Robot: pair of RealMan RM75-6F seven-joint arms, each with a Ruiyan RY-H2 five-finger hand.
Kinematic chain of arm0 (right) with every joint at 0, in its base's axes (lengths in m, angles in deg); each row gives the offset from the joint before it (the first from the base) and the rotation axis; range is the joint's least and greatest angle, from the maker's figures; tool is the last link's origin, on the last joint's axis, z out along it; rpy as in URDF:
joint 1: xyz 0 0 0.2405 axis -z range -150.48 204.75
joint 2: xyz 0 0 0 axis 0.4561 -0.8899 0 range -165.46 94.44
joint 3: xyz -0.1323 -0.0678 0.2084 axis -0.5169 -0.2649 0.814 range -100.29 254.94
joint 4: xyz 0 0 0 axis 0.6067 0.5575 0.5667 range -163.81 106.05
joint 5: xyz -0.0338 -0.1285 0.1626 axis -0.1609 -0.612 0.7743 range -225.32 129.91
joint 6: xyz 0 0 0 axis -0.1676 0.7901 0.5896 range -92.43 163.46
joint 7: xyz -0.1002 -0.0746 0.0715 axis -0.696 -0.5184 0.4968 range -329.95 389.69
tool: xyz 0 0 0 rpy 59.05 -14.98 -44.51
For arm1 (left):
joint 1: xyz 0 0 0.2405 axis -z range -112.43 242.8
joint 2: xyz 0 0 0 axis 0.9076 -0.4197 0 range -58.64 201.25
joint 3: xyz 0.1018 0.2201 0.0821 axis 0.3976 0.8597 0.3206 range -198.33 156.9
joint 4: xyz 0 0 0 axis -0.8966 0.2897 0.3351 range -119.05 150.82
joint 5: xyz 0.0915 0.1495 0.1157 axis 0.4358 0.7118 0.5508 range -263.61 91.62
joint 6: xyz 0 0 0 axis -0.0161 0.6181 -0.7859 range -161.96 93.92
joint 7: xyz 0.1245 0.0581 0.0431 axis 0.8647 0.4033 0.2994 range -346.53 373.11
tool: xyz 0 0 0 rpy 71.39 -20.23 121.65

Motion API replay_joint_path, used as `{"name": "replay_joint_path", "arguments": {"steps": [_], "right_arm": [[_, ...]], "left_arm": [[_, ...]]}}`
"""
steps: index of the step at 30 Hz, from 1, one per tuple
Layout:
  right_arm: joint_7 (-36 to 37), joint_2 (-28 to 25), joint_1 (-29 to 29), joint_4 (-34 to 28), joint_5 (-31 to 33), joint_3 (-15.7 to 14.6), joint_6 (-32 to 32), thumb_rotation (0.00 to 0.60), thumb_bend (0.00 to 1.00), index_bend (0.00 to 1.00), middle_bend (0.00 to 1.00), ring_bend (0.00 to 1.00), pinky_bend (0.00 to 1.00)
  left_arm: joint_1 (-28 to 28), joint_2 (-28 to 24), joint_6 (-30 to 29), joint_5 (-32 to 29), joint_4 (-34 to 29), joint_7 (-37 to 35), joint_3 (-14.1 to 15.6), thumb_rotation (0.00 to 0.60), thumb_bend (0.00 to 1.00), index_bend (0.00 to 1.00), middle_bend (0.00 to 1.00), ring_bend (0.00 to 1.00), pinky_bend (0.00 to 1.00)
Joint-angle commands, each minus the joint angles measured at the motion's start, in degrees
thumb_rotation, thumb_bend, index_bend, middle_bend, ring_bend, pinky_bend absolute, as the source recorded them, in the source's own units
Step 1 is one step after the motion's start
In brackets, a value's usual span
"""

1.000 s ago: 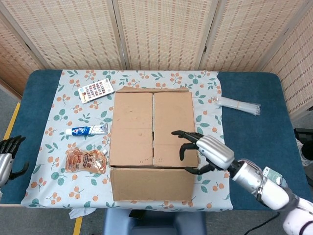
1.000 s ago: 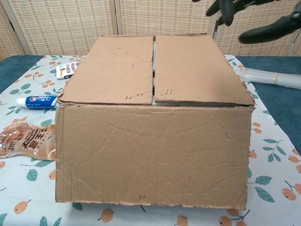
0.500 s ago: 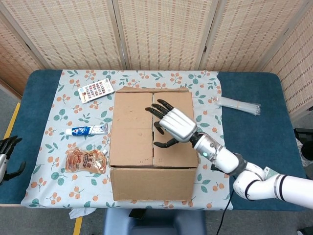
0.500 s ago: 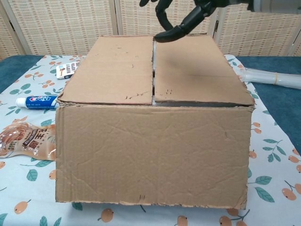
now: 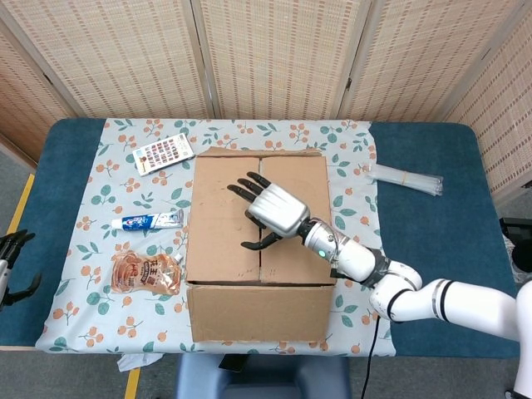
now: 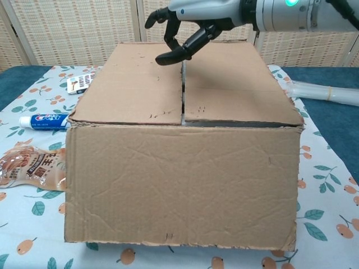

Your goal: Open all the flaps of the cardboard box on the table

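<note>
Fingers [image 5: 243, 189] of right hand [image 5: 274, 212] spread above cardboard box [image 5: 258, 283].

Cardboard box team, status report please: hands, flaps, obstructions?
Right hand open above the cardboard box. Left hand idle at table edge. Flaps closed. Nothing obstructing.

Left hand [image 5: 10, 264] cut by the head view's left edge; remote [image 6: 80, 83] half hidden behind box [image 6: 179, 185]

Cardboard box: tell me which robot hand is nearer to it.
Right. The right robot hand hovers over the cardboard box top; the left robot hand is over the table's left end.
</note>
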State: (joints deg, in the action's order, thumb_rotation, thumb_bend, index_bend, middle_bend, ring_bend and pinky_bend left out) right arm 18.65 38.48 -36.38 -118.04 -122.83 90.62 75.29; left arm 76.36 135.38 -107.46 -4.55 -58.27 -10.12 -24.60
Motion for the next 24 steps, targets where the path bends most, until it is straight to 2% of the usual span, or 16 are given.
{"name": "replay_joint_path", "arguments": {"steps": [1,9,24], "right_arm": [[-0.36,1.06,-0.87,1.17,0.31,-0.15,-0.85,0.171,0.34,0.7,0.07,0.02,0.0],[-0.86,4.04,-1.87,4.6,-1.02,-1.3,-0.79,0.169,0.34,0.71,0.08,0.03,0.0],[4.05,7.6,-3.2,10.0,-3.93,-2.64,-2.01,0.166,0.34,0.68,0.07,0.03,0.0]], "left_arm": [[0.02,-0.04,0.08,0.09,0.22,-0.58,0.02,0.6,0.48,0.14,0.09,0.05,0.0],[-0.1,-0.21,-0.1,0.26,0.81,-2.3,-0.01,0.6,0.48,0.14,0.09,0.05,0.0],[-0.24,-0.29,-0.38,0.34,1.23,-3.36,-0.07,0.6,0.48,0.14,0.09,0.05,0.0]]}}
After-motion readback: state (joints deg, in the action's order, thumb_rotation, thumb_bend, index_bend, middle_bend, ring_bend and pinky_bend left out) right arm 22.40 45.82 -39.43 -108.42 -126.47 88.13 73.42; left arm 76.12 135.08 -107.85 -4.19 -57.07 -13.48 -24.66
